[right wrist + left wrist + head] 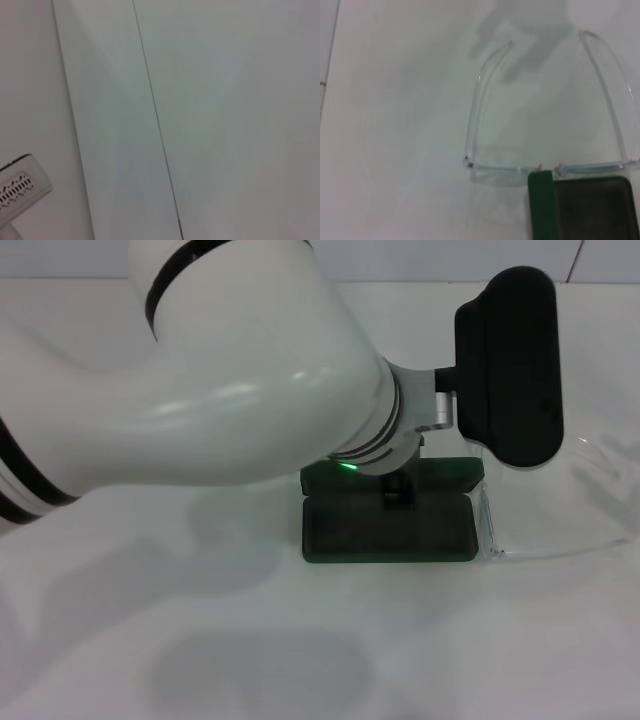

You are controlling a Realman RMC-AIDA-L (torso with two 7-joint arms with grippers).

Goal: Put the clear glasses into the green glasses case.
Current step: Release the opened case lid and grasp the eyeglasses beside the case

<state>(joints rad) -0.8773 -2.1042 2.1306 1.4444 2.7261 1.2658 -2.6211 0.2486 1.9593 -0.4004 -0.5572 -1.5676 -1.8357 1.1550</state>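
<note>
The green glasses case [360, 532] lies open in the middle of the white table, its lid [462, 473] folded back behind it. The same case [585, 210] shows in the left wrist view. The clear glasses [560, 552] lie unfolded on the table just right of the case. Their front frame [510, 169] runs along the case's end and both arms point away from it. My left gripper [508, 365] hangs above the middle of the case, at a height I cannot judge. My right gripper is out of view.
My left arm [220, 370] reaches across the upper part of the head view and hides the table behind the case. Its shadow falls on the table in front. The right wrist view holds only white panels with a seam [155, 120] and a white vented part [17, 187].
</note>
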